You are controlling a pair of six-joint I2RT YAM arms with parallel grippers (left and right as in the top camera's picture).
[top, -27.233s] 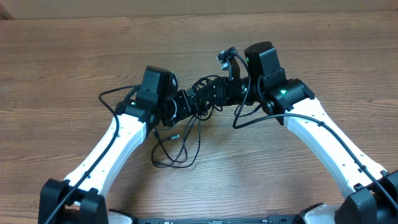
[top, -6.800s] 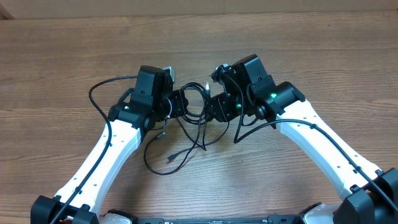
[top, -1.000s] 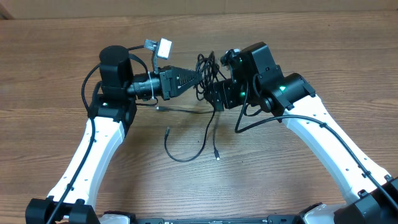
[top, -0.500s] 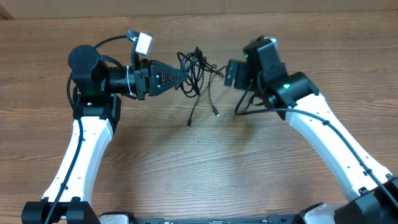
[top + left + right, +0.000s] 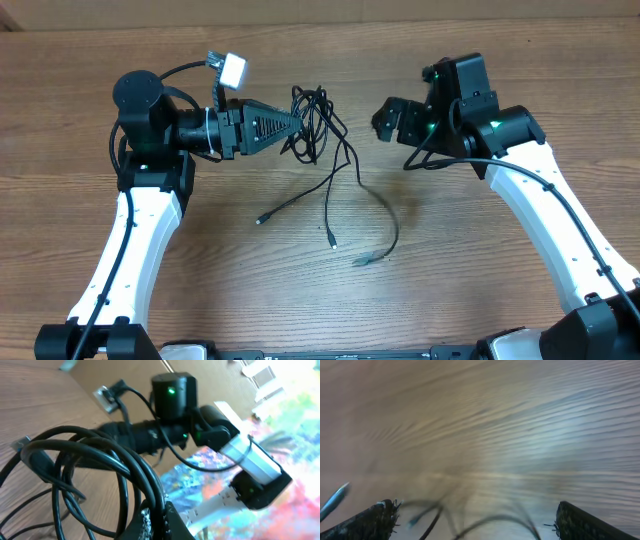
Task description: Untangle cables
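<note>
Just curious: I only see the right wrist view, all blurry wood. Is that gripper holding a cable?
Observer: No, the right gripper is open, apart from the cables.
Operator: Who has them then?
Observer: The left gripper is shut on the bundle.
Operator: Any loose ends?
Observer: Three ends dangle in the air, one silver-tipped.

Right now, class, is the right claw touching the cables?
Apart. The overhead view shows bare table between the open right claw and the cables, bunched in the left claw.
</note>
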